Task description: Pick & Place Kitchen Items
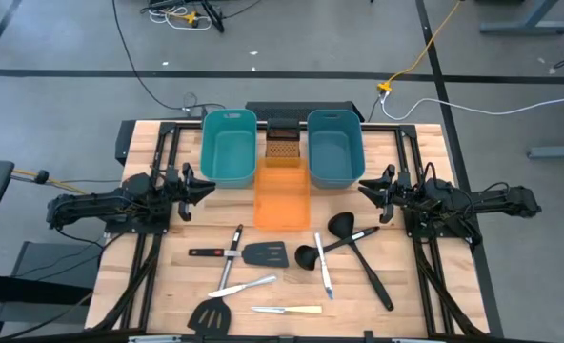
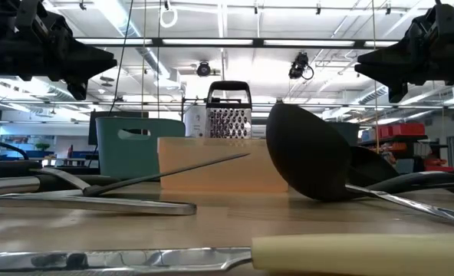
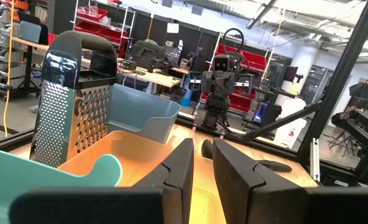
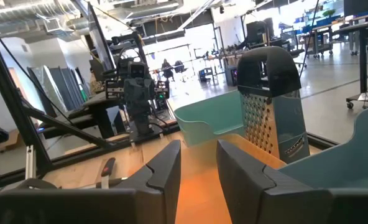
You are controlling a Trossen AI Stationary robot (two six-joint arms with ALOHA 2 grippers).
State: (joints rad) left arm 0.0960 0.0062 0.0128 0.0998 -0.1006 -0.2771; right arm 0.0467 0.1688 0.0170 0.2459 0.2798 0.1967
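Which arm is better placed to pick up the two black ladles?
The right arm, probably. The ladles lie on the right half of the table, just in front of the right gripper. The left gripper hovers farther away, across the orange tub.

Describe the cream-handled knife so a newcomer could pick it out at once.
Start at the orange tub in the table's middle and go straight toward the near edge, past the spatula. The cream-handled knife lies flat, nearest that edge. It alone has a pale handle; the knives beside it are silver or black-handled.

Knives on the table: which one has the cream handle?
The cream-handled knife lying nearest the table's front edge, right of the black spatula; the other knives have silver or black handles.
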